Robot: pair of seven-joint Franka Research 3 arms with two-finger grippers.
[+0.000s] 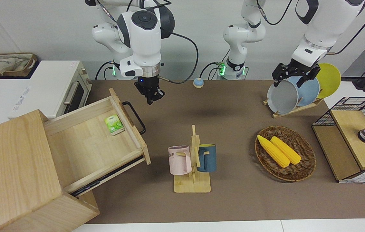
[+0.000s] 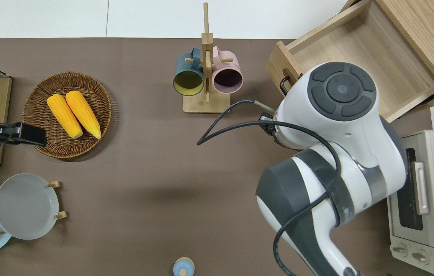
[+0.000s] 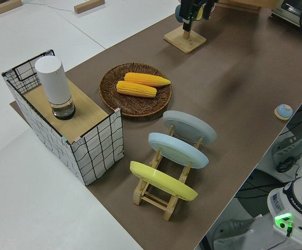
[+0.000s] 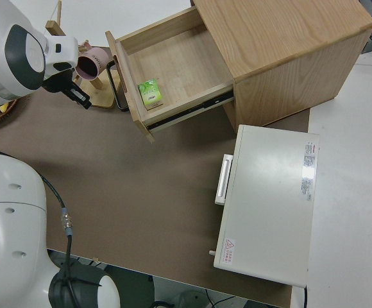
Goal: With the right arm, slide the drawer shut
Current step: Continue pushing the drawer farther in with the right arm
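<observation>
The drawer [image 1: 85,145] stands pulled far out of the pale-wood cabinet [image 1: 11,174], at the right arm's end of the table. Its black bar handle [image 1: 134,117] faces the middle of the table. A small green packet [image 1: 114,124] lies inside, by the drawer front. My right gripper [image 1: 150,100] points down, shut and empty, over bare table just off the handle's end nearer the robots, clear of it. The right side view shows the gripper [image 4: 83,101] beside the handle [image 4: 115,83]. In the overhead view my own arm hides it. The left arm is parked, its gripper [image 1: 288,80] open.
A mug rack [image 1: 192,161] with a pink and a blue mug stands close to the drawer front. A toaster oven [image 1: 56,87] sits beside the cabinet, nearer the robots. A corn basket [image 1: 285,153], plate rack [image 1: 295,91] and wire-mesh box [image 1: 353,138] are at the left arm's end.
</observation>
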